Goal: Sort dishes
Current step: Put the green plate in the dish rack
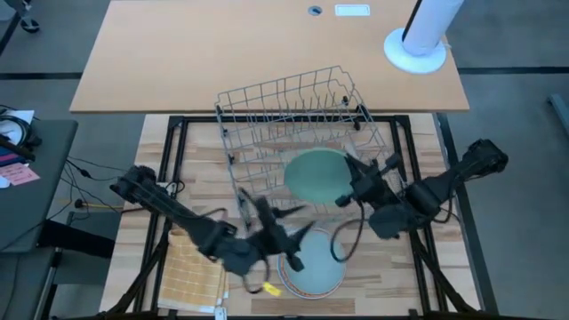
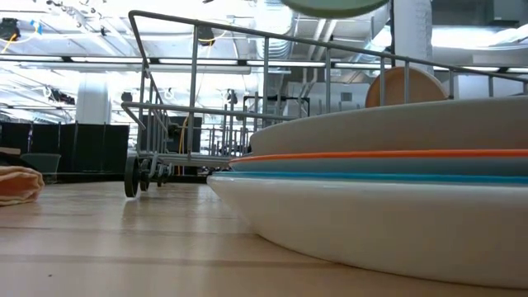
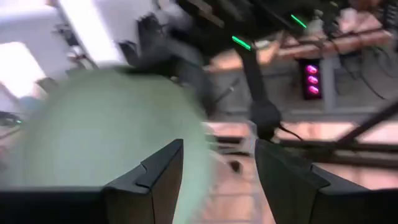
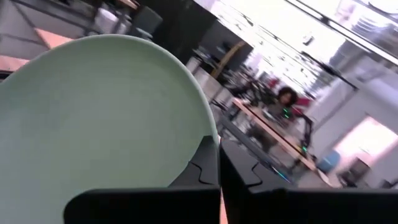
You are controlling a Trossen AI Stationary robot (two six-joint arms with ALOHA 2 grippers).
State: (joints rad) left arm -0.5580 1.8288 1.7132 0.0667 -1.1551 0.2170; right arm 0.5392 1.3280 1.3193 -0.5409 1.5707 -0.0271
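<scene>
A pale green plate (image 1: 316, 175) hangs in the air over the near edge of the grey wire rack (image 1: 293, 116). My right gripper (image 1: 353, 185) is shut on its rim; only the plate's lower edge (image 2: 334, 7) shows in the low view. A stack of plates (image 1: 313, 267) rests on the wooden table near the front, with beige-grey, orange, teal and white rims (image 2: 388, 177) showing from the side. My left gripper (image 1: 277, 238) stands open just left of the stack, nothing between its fingers (image 3: 155, 174), and it faces the green plate (image 3: 106, 130). My right gripper pinches the green plate's rim (image 4: 208, 138) between its two fingers, on the side of the plate toward the table's right. The fingers come from the right, roughly along the plate's face. The plate is lifted clear of the stack and the rack.
A square yellow checked cloth (image 1: 191, 271) lies at the front left. A white lamp base (image 1: 414, 49) stands on the brown desk beyond the rack. The rack's wire walls (image 2: 206, 107) rise behind the stack.
</scene>
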